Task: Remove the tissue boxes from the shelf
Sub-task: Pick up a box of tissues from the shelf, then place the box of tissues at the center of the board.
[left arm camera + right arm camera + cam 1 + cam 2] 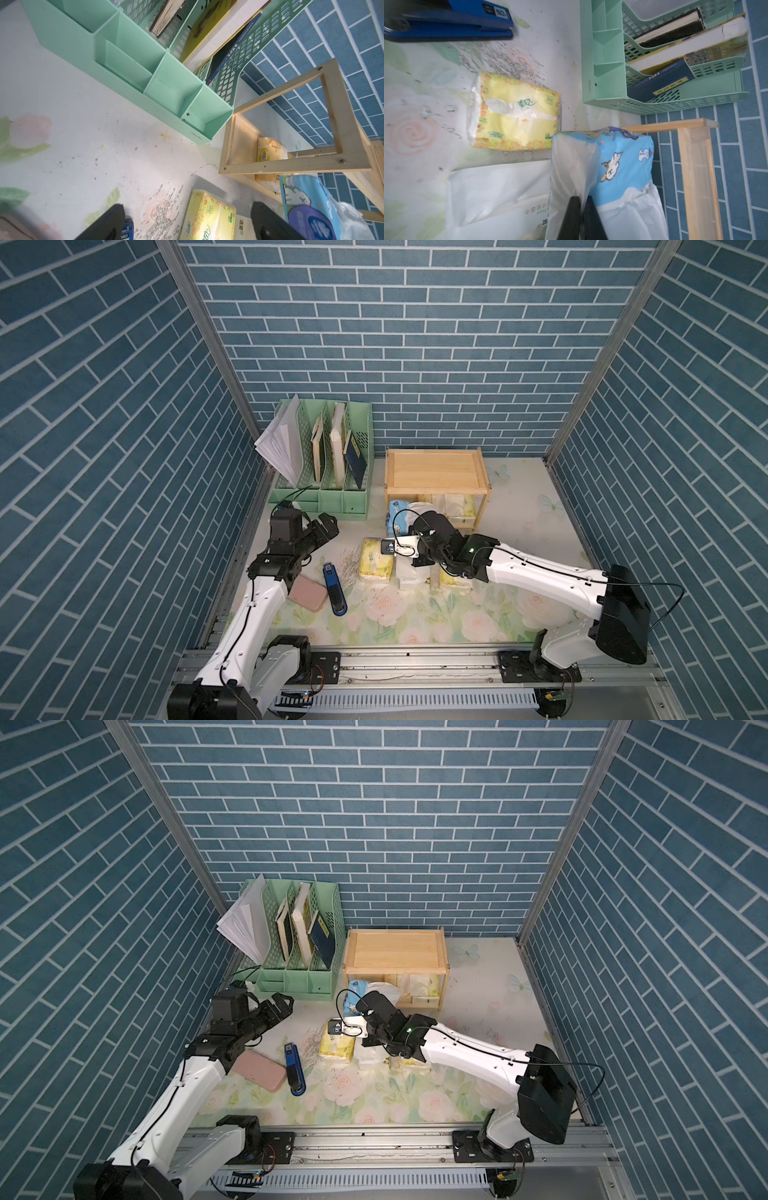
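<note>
**Top views (12 o'clock = rear wall).** The shelf [436,468] stands at 1 o'clock of the table's centre, and the mint file organizer [332,499] at 11 o'clock. The light blue pack [397,516] hangs at the shelf's 7 o'clock corner, in front of the lower board. The right arm's wrist covers its 4 o'clock side and hides the jaws there. A shelved pack [455,506] lies on the lower board. The yellow pack [376,562] lies flat on the table at 7 o'clock of the light blue pack, with the white pack [409,576] just beside it at 3 o'clock. The left gripper [328,526] hangs at 9 o'clock of the light blue pack, well apart from it, jaws spread and empty. A blue stapler [294,1065] and a pink case [259,1069] lie at 8 o'clock of the yellow pack.

**Left wrist view.** The two black fingers [108,222] stand wide apart with nothing held between them. Beyond them lie the yellow pack [207,216] and the light blue pack [305,207], which hangs from the right gripper in front of the shelf's [345,124] side frame. The shelved pack [268,151] rests on the lower board inside that frame.

**Right wrist view.** The right gripper [582,198] is closed, pinching the clear wrap at the end of the light blue pack [623,158]. The pack hangs beside the shelf's post [691,166]. Whether it touches the table cannot be told. The yellow pack [517,116], with tissue protruding, and the white pack [500,187] lie flat on the table nearby.
</note>
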